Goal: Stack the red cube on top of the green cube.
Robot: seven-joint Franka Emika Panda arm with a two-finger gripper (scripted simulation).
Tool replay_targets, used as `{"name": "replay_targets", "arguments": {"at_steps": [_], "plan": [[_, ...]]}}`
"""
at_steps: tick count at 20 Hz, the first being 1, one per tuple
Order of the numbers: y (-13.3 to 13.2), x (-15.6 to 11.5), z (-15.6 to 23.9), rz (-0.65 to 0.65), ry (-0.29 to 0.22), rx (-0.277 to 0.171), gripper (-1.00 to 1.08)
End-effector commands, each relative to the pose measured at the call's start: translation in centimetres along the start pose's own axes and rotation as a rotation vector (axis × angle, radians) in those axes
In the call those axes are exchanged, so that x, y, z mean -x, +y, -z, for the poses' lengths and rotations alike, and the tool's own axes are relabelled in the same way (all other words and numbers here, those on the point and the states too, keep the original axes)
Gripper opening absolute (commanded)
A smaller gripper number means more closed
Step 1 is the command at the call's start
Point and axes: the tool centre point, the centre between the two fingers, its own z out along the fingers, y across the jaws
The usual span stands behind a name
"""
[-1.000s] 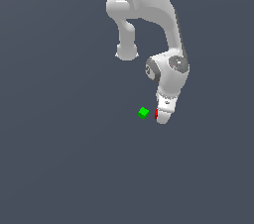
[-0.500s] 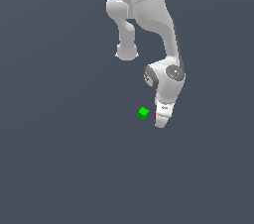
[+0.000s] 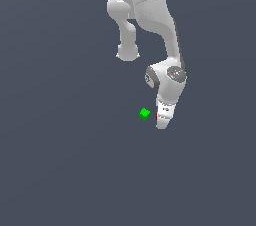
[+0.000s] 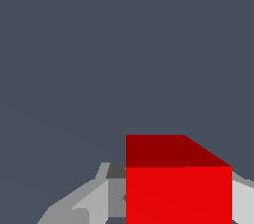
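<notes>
The red cube fills the space between my gripper's fingers in the wrist view, with a grey finger against one side and a pale finger against the other. In the exterior view only a red sliver of the red cube shows at the edge of the white gripper, which points down at the floor. The gripper is shut on the red cube. The green cube sits on the floor a short way to the exterior view's left of the gripper, apart from it.
A plain dark grey floor surrounds both cubes. The white arm rises behind the gripper toward the top of the exterior view.
The arm's wrist has sunk a little and shifted slightly to the exterior view's left. The red and green cubes stay about where they were.
</notes>
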Motion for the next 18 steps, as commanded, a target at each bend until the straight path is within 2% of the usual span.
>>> {"name": "replay_targets", "arguments": {"at_steps": [1,9,18], "plan": [[0.0,0.0,0.0,0.0,0.0,-0.001,-1.0],[0.0,0.0,1.5,0.0,0.0,0.0,-1.0],[-0.1,0.1,7.2,0.001,-0.001,0.0,-1.0]]}}
